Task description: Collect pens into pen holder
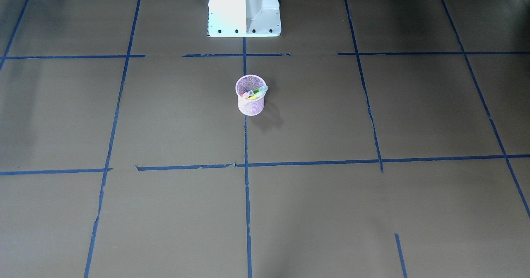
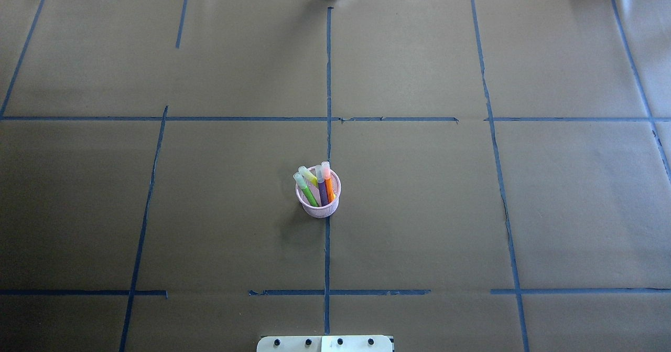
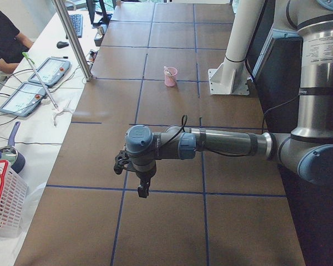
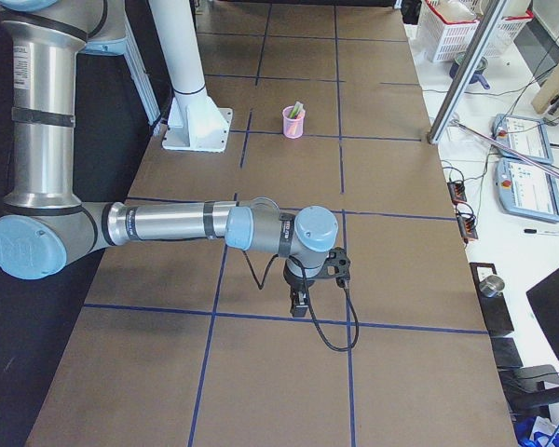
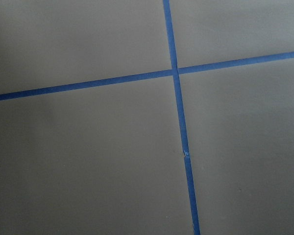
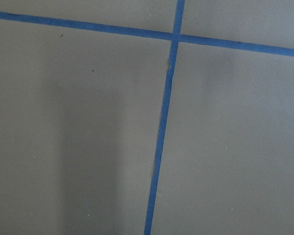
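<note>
The pink mesh pen holder (image 2: 318, 209) stands upright at the table's middle on a blue tape line; it also shows in the front view (image 1: 251, 104) and both side views (image 3: 171, 78) (image 4: 293, 124). Inside it stand the green pen (image 2: 309, 194), the purple pen (image 2: 322, 190) and the orange pen (image 2: 328, 187), pale caps up, with a yellowish stick beside the green one. My left gripper (image 3: 142, 191) and my right gripper (image 4: 298, 305) hang high over the table's ends, far from the holder. They show only in the side views, so I cannot tell whether they are open or shut.
Brown paper with blue tape lines (image 5: 176, 73) covers the table. The robot's white base (image 1: 244, 8) stands behind the holder. A side bench holds tablets (image 3: 22, 97), a white basket (image 3: 3, 202) and a metal post (image 3: 72, 39). A person (image 3: 3, 36) sits there.
</note>
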Motion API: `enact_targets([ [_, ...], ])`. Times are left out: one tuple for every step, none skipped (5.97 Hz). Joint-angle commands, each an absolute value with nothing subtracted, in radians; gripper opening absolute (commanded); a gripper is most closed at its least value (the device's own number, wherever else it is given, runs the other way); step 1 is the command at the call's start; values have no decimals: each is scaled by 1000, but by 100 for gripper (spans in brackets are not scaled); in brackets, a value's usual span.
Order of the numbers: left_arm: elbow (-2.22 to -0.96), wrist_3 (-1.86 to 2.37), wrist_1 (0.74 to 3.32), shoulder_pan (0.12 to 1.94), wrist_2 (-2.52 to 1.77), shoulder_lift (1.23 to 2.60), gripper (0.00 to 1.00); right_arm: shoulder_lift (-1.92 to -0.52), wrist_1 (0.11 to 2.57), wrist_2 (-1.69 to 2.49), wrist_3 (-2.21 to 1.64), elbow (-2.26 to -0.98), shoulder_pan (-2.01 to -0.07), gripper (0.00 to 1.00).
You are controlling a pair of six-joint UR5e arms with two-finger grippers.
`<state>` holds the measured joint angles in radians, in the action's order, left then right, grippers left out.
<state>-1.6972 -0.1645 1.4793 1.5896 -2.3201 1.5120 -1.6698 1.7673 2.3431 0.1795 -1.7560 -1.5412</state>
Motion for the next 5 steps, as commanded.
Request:
enact_targets([
  [-1716, -166, 1482, 1586, -2324, 1509, 100, -1669, 1767, 2342, 178, -1756, -1542, 100],
  [-1712, -167, 1480, 1583, -2318, 1508, 100, -1672, 1767, 2342, 178, -1755, -1542, 100],
  [-1721, -167, 1482, 1582, -2322, 1488, 100, -1672, 1767, 2344, 176, -1758, -1542, 100],
  [-1729, -166, 1480, 1582, -2324, 1464, 100, -1672, 1767, 2344, 178, -1756, -1542, 100],
  [-1732, -164, 1476, 1580, -2324, 1463, 100, -1674, 1769, 2344, 178, -1756, -1542, 100],
])
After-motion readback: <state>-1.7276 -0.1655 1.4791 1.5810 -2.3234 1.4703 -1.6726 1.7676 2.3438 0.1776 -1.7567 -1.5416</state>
